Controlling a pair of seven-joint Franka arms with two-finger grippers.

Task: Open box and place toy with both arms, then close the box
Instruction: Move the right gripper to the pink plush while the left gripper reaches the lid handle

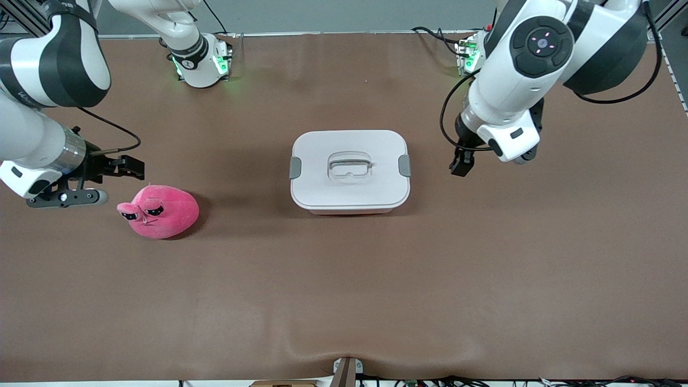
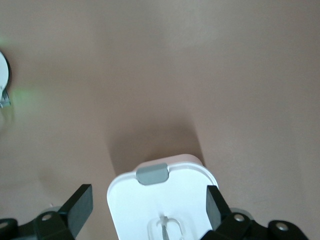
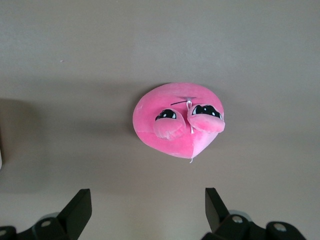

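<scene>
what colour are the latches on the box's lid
Grey latches on the white box, clearest in the front view.

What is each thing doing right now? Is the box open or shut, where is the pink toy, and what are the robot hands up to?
box: shut, lid on, both grey side latches down, mid-table.
toy: lying on the table outside the box, toward the right arm's end, untouched.
left gripper: open, empty, beside the box at the left arm's end.
right gripper: open, empty, close by the toy, not touching it.
</scene>
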